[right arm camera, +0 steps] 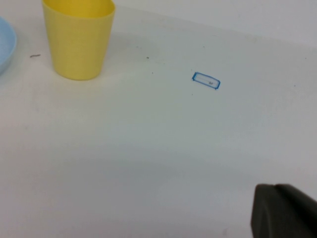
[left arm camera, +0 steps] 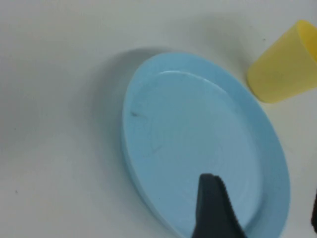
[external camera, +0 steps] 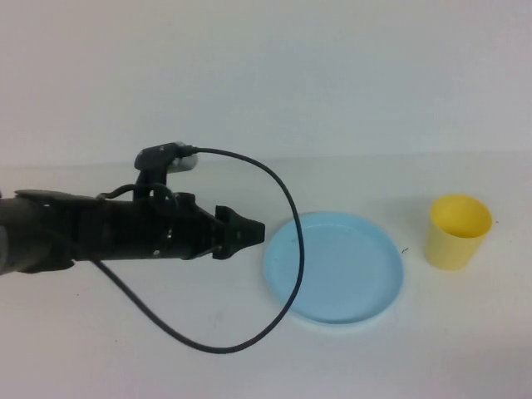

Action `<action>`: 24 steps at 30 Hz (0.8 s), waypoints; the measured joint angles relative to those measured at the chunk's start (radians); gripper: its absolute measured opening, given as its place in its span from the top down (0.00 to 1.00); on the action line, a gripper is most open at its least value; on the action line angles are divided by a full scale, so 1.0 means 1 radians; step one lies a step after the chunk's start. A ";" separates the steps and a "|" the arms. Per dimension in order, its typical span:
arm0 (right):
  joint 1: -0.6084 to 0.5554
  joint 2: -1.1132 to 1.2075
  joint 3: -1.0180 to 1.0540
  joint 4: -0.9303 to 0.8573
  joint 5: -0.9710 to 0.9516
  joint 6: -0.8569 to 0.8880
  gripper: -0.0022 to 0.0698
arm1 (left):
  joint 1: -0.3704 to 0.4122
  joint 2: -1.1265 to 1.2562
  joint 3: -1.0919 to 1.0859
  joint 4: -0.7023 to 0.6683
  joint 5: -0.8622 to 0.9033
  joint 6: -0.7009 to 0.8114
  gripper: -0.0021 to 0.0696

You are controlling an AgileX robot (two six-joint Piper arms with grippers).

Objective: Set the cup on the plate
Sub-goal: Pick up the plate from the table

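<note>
The yellow cup [external camera: 458, 232] stands upright on the white table, to the right of the light blue plate [external camera: 334, 268] and apart from it. My left gripper [external camera: 253, 229] hovers at the plate's left edge, pointing right, open and empty. In the left wrist view the left gripper [left arm camera: 265, 203] is over the plate [left arm camera: 193, 144], with the cup [left arm camera: 287, 62] beyond the plate's far rim. My right gripper [right arm camera: 285, 210] shows only in the right wrist view, raised over bare table, well away from the cup [right arm camera: 78, 39].
A black cable [external camera: 283, 274] loops from the left wrist over the plate's left rim and the table in front. A small blue rectangle mark [right arm camera: 205, 81] is on the table near the cup. A sliver of the plate [right arm camera: 5, 49] shows beside the cup.
</note>
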 joint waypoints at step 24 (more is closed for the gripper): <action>0.000 0.000 0.000 0.000 0.000 0.000 0.97 | -0.074 0.258 -0.153 0.126 -0.127 -0.130 0.43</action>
